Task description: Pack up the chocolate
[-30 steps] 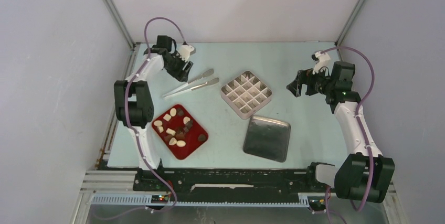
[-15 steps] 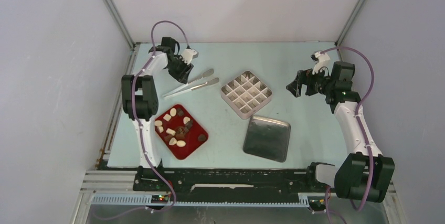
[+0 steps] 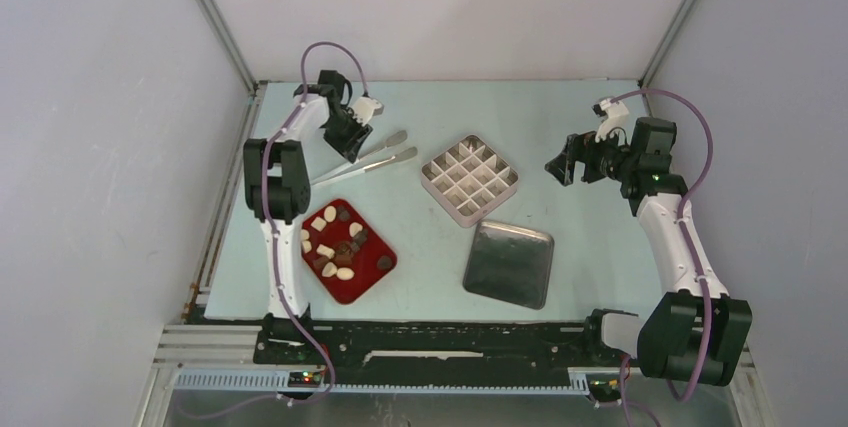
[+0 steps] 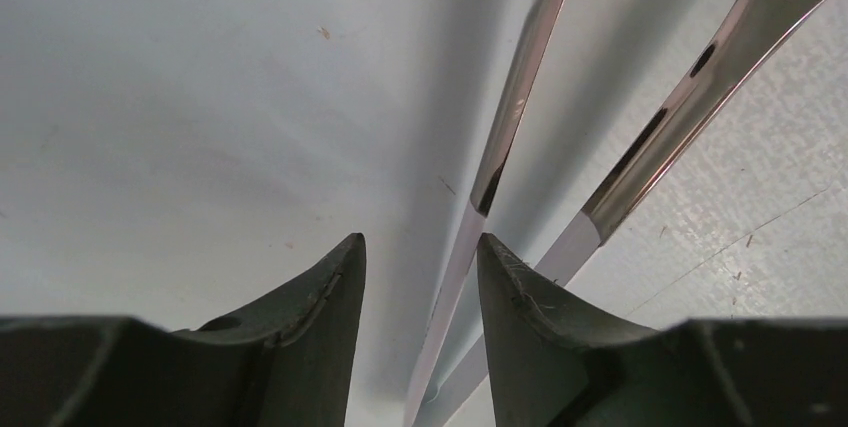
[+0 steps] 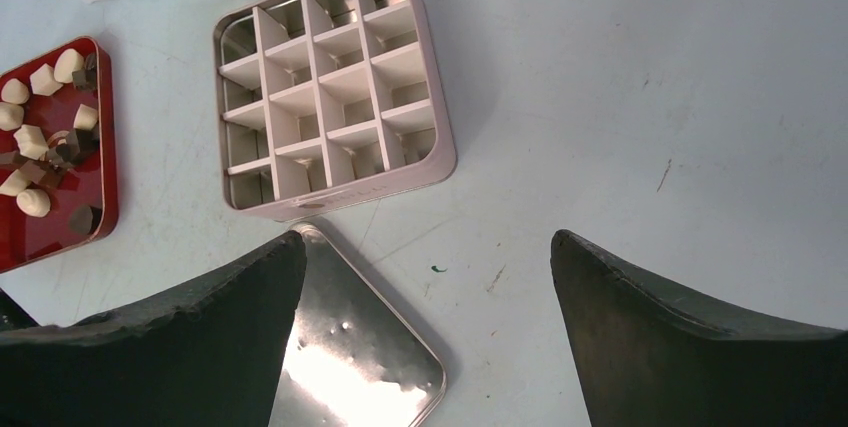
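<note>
The chocolate (image 3: 335, 245), several cream-white and dark brown pieces, lies in a red tray (image 3: 357, 288) at the front left; the right wrist view shows the chocolate (image 5: 40, 137) at its left edge. My left gripper (image 3: 348, 140) sits low over the metal tongs (image 3: 385, 155) at the back left. In the left wrist view its jaws (image 4: 420, 242) stand partly apart with one arm of the tongs (image 4: 515, 107) running between them, untouched on the left side. My right gripper (image 3: 562, 169) hovers wide open (image 5: 427, 237) to the right of the divided box (image 3: 469, 179), holding nothing.
The pink box with its white divider grid (image 5: 325, 87) stands mid-table with nothing in its cells. Its shiny metal lid (image 3: 509, 263) lies flat in front of it, nearer the arms. Walls enclose the table at the left, back and right.
My left gripper has shifted down onto the tongs, and its jaws have narrowed. The right arm has held still.
</note>
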`<state>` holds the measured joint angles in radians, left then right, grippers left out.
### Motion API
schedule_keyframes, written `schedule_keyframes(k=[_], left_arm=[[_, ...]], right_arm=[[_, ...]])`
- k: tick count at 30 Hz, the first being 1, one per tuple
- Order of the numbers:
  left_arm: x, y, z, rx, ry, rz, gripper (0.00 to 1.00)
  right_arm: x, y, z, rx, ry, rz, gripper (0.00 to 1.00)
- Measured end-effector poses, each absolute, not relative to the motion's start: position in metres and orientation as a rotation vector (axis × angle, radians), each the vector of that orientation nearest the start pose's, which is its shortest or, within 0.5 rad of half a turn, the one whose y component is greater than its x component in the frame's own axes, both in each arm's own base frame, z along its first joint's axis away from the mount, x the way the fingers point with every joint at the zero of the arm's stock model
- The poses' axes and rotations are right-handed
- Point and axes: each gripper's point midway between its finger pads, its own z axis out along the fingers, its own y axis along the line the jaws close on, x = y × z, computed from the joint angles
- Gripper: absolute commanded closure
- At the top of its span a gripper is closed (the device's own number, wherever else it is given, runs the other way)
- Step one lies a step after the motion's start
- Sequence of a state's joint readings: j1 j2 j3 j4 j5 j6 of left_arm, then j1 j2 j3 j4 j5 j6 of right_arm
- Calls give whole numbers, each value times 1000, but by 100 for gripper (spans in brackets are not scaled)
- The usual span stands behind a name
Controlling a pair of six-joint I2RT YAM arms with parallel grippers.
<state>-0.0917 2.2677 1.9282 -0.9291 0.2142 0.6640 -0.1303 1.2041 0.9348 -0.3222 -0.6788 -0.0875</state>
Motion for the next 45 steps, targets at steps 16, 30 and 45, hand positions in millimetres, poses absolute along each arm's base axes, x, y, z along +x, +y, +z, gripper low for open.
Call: schedule_keyframes(k=[16, 30, 45], left_arm=[[462, -58, 29, 1113, 2675, -200, 100], [383, -109, 176, 1225, 2356, -325, 100], [262, -161, 182, 1426, 2190, -517, 100]], right_arm=[[340, 66, 199, -368, 2037, 615, 9], [287, 208, 216, -1247, 1776, 559, 17], [224, 277, 218, -1663, 1593, 823, 21]])
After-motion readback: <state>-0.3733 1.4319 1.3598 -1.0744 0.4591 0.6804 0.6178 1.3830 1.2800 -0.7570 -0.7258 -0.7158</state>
